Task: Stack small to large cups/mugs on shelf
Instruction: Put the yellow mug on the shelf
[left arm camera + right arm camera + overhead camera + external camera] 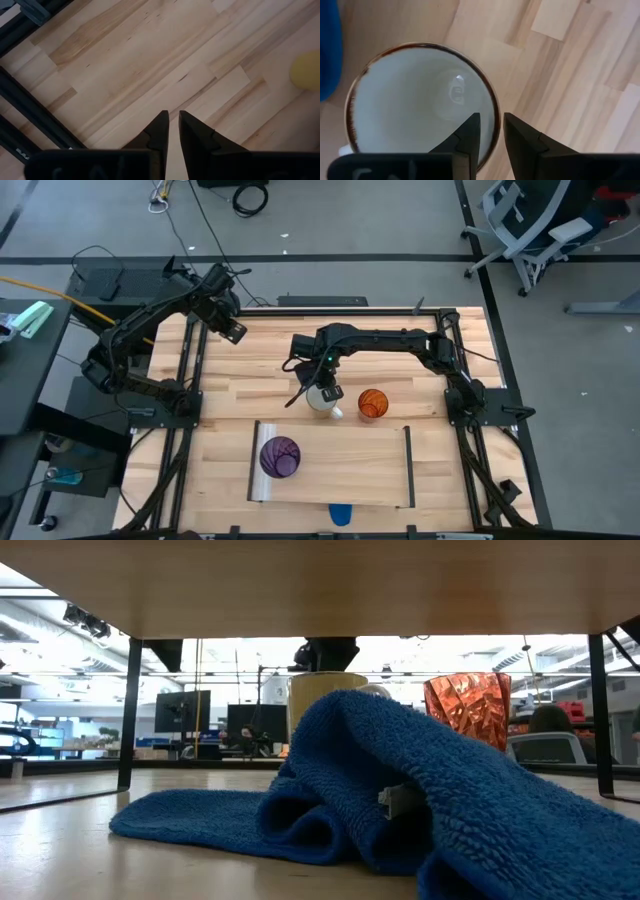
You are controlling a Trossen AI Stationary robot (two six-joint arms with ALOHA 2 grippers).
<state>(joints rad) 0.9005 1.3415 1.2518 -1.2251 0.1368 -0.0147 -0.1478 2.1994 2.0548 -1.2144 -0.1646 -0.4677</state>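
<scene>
The yellow mug point(323, 399) stands on the slatted tabletop, just beyond the shelf's far edge, with its handle toward the shelf. My right gripper point(322, 383) is above it, shut on its rim. The orange tumbler point(372, 404) stands upright just to the mug's right. The purple tumbler point(279, 457) stands upright on the left end of the pale shelf point(350, 470). In the low view the mug point(318, 692) and the orange tumbler point(468, 705) show behind a blue cloth. My left gripper point(234, 331) is shut and hovers over bare wood near the far left. My right gripper point(491, 120) has the yellow mug's rim point(495, 112) pinched between its fingers, one finger point(469, 134) inside the cup and the other point(521, 137) outside the wall. It comes from above, pointing down. The mug is upright; whether its base is on the table is hidden.
A crumpled blue cloth point(380, 790) lies at the table's near edge point(341, 513), in front of the shelf. The shelf has a metal strip point(254, 465) on its left and a dark rail point(409, 465) on its right. Black frame rails run along both table sides.
</scene>
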